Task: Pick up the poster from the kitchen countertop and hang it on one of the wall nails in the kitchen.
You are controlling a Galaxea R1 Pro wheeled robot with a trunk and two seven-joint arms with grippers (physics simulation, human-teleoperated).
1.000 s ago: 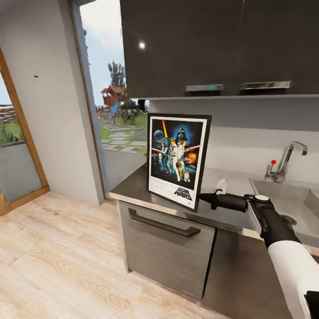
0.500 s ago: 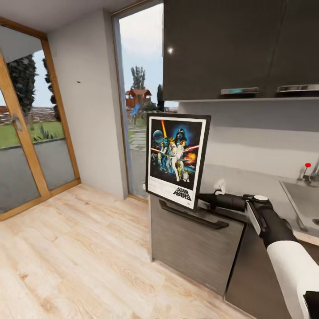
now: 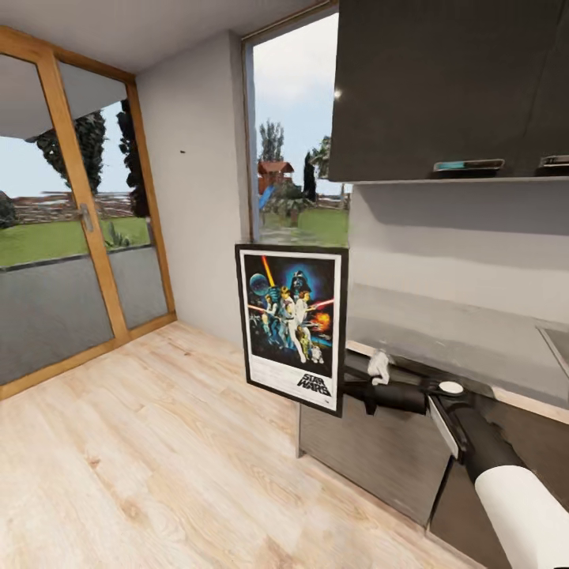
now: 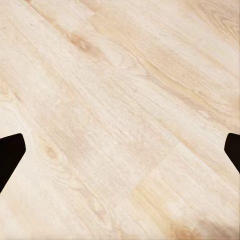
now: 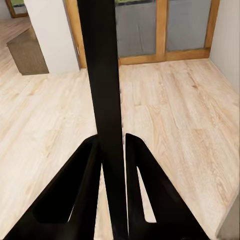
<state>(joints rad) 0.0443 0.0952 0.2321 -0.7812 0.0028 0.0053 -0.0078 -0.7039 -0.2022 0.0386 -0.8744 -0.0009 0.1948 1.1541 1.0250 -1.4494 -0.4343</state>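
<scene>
- The right gripper (image 3: 348, 393) is closed on the poster (image 3: 292, 325), pinching the frame's lower right edge; in the right wrist view both fingers (image 5: 80, 190) press flat against the thin black frame (image 5: 106, 100).
- The poster hangs upright in the air, off the front corner of the kitchen countertop (image 3: 442, 332) and over the wooden floor (image 3: 158, 442).
- It looks light, rigid and flat, but held at one edge it could swing or twist, and the glossy frame may slip.
- A wall nail (image 3: 182, 152) shows as a speck on the pale wall left of the poster, well apart from it.
- The left gripper's (image 4: 120, 150) tips are spread wide, holding nothing.
</scene>
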